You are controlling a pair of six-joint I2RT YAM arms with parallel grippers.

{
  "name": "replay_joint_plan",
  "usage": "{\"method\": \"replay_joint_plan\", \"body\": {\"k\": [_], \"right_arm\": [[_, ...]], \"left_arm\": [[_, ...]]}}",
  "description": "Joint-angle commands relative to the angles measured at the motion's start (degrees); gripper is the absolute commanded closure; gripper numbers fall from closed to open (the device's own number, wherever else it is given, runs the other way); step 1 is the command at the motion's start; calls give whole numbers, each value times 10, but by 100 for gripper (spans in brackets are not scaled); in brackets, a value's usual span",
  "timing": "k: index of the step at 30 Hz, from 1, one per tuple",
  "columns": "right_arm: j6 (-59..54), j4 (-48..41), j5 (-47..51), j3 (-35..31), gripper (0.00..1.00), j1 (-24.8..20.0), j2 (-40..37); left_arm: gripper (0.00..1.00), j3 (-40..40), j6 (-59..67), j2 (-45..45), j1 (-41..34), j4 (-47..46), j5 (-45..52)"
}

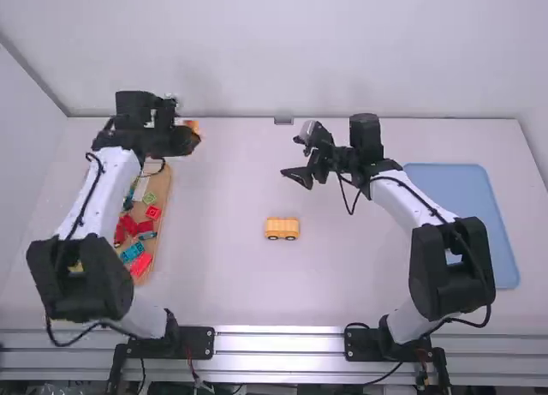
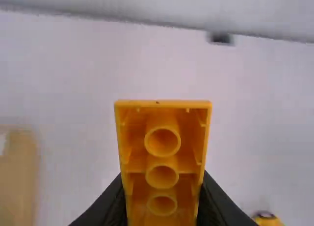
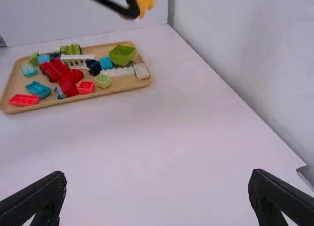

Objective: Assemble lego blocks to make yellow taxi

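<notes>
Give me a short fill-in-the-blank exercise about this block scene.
The block in the left pincer shows ____ round tubes.
The open, empty pincer is the ____ one.
The wheeled yellow piece lies between the brick tray and a tray coloured ____.

Missing words: three; right; blue.

Hollow block (image 2: 162, 161): solid orange-yellow. Studded block (image 1: 282, 227) on desk (image 1: 214, 275): matching yellow, dark spots along lower edge. Desk plain white. Parts tray (image 3: 14, 84) light tan; bricks red (image 3: 24, 100), teal (image 3: 38, 89), lime (image 3: 121, 54), navy (image 3: 93, 66), white (image 3: 141, 71). Flat tray (image 1: 505, 241) pale blue, unpatterned.
</notes>
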Motion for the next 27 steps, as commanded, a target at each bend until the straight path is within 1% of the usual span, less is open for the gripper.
{"method": "replay_joint_plan", "body": {"k": [1, 2, 4, 6, 8, 10, 11, 12, 14, 16, 17, 18, 20, 23, 24, 25, 26, 27], "right_arm": [[30, 3, -62, -5, 1, 3, 10], [25, 2, -112, -5, 1, 9, 17], [8, 3, -169, -5, 1, 14, 33], [-11, 5, -205, -5, 1, 14, 42], [-22, 4, -259, -5, 1, 7, 51], [-22, 3, -309, -5, 2, -1, 51], [-22, 3, -326, -5, 4, -4, 51], [-28, 4, -342, -5, 10, -5, 51], [-39, 1, -338, -5, 16, -2, 51], [-50, 0, -333, -5, 23, 9, 51], [-50, 0, -333, -5, 24, 13, 51], [-50, 4, -333, -5, 29, 19, 51], [-50, 4, -333, -5, 34, 25, 51], [-51, 4, -333, -5, 39, 30, 51], [-55, 4, -334, -5, 44, 32, 51], [-55, 4, -334, -5, 44, 32, 51], [-66, 4, -337, -5, 51, 36, 51], [-65, 5, -337, -5, 54, 37, 51]], "left_arm": [[98, -81, 119, -36, -41, 40, 130], [98, -121, 152, -50, -66, 78, 169], [98, -167, 202, -55, -100, 129, 215], [98, -193, 228, -54, -119, 163, 243], [98, -231, 253, -54, -142, 229, 278], [98, -261, 252, -54, -152, 292, 302], [98, -274, 250, -54, -154, 320, 318], [98, -292, 248, -54, -156, 362, 349], [98, -309, 248, -54, -156, 401, 383], [98, -335, 219, -54, -154, 472, 431], [98, -339, 207, -54, -155, 485, 433], [98, -349, 174, -54, -158, 517, 428], [98, -361, 143, -54, -160, 553, 414], [98, -371, 128, -54, -160, 583, 416], [98, -374, 128, -54, -160, 589, 419], [98, -374, 128, -54, -160, 589, 419], [98, -376, 128, -54, -160, 590, 418], [98, -376, 128, -54, -160, 589, 418]]}}
